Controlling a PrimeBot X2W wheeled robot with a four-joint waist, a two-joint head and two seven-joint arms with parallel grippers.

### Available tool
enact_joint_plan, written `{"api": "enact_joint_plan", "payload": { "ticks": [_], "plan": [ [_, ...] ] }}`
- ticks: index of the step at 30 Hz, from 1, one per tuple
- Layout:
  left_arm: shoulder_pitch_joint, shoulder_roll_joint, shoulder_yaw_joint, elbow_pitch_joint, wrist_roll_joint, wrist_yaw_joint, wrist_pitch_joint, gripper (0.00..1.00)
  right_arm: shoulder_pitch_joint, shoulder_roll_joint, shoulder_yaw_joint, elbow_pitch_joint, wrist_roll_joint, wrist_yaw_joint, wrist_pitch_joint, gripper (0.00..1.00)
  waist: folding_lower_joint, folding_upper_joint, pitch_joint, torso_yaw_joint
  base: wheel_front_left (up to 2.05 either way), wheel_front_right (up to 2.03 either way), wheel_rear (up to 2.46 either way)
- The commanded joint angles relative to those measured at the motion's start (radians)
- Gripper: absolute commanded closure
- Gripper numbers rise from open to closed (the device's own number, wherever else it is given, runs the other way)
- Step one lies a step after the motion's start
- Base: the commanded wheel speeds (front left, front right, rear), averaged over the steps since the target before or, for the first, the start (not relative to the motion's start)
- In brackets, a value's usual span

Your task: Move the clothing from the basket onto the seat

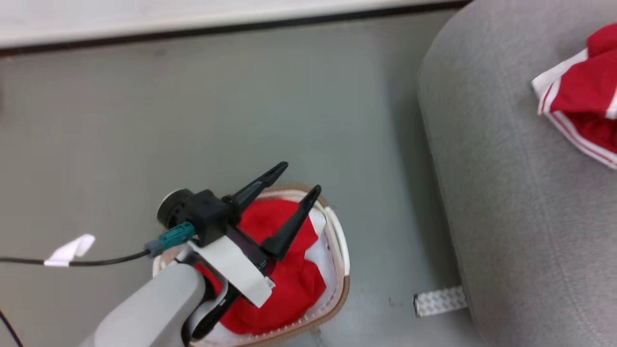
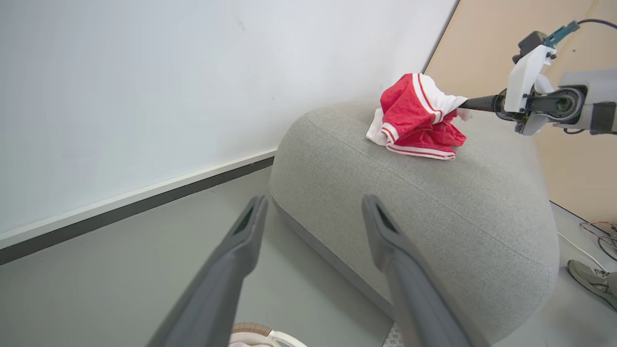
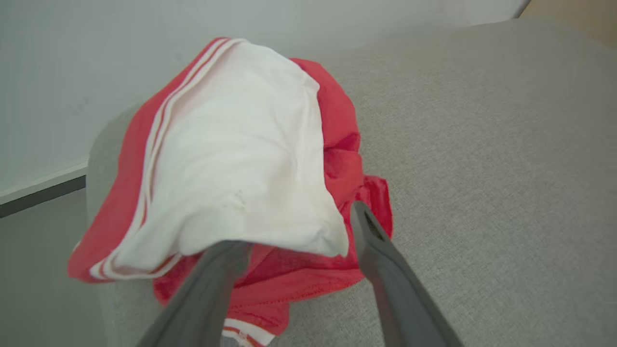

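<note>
Now, in the head view, the left tool (image 1: 300, 177) is hanging released, its two long dark fingers spread, right over the basket (image 1: 337, 241), one oval cream plastic tub with a brown rim band that is standing on the smooth grey floor (image 1: 241, 96). One piece of soft red-and-white clothing (image 1: 289, 279) is lying crumpled inside it, under the fingers. Towards 2 o'clock, a second garment (image 1: 583, 91) is resting on the seat (image 1: 506, 193), a rounded sofa in light-grey woven fabric.

In the left wrist view, the left tool (image 2: 313, 202) is pointing at the seat (image 2: 434, 207). The second garment (image 2: 414, 115) is sitting at 1 o'clock, well apart from it. The right tool (image 2: 470, 103) is reaching in from 3 o'clock, its fingertips at the cloth's edge. A sliver of the basket (image 2: 250, 330) is showing at 6 o'clock.

In the right wrist view, the right tool (image 3: 299, 229) is standing released with both fingers wide apart. The second garment (image 3: 231, 159) is lying on the seat (image 3: 482, 168) towards 11 o'clock. Its white panel, edged with thin stripes, is draping over the tip of the 7 o'clock finger, and red folds are lying between the two fingers.
</note>
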Motion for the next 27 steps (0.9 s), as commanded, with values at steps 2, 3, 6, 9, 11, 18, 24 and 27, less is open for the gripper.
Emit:
{"api": "enact_joint_plan", "payload": {
  "ticks": [2,3,6,9,11,18,24,27],
  "plan": [
    [0.031,-0.005,0.011,0.022,-0.018,0.008,-0.013,0.00,0.034,-0.016,0.034,-0.002,-0.007,-0.002,0.005,0.00,0.0000,0.0000,-0.094,-0.006,0.00,0.00,0.00],
    [0.039,-0.009,0.016,0.033,-0.024,0.009,-0.016,0.00,0.039,-0.011,0.051,-0.009,0.001,-0.002,0.003,0.00,0.0000,0.0000,-0.117,-0.007,0.00,0.00,0.00],
    [0.062,-0.018,0.035,0.060,-0.037,0.022,-0.023,0.00,0.056,-0.002,0.114,-0.044,0.044,-0.002,0.009,0.00,0.0000,0.0000,-0.182,-0.003,0.00,0.00,0.00],
    [0.083,-0.032,0.056,0.082,-0.049,0.035,-0.028,0.00,0.090,-0.012,0.192,-0.103,0.109,-0.002,0.015,0.00,0.0000,0.0000,-0.244,0.010,0.00,0.00,0.00],
    [0.098,-0.039,0.073,0.095,-0.055,0.043,-0.031,0.00,0.118,-0.013,0.245,-0.156,0.159,-0.002,0.026,0.00,0.0000,0.0000,-0.281,0.022,0.00,0.00,0.00],
    [0.152,-0.049,0.143,0.129,-0.067,0.072,-0.032,0.00,0.275,-0.031,0.355,-0.384,0.325,-0.002,0.055,0.00,0.0000,0.0000,-0.379,0.088,0.00,0.00,0.00],
    [0.221,-0.042,0.234,0.139,-0.047,0.098,-0.032,0.00,0.451,-0.021,0.364,-0.585,0.393,-0.002,0.055,0.00,0.0000,0.0000,-0.425,0.142,0.00,0.00,0.00],
    [0.257,-0.040,0.289,0.143,-0.035,0.107,-0.032,0.00,0.532,0.006,0.354,-0.673,0.385,-0.002,0.050,0.00,0.0000,0.0000,-0.433,0.163,0.00,0.00,0.00]
  ]
}}
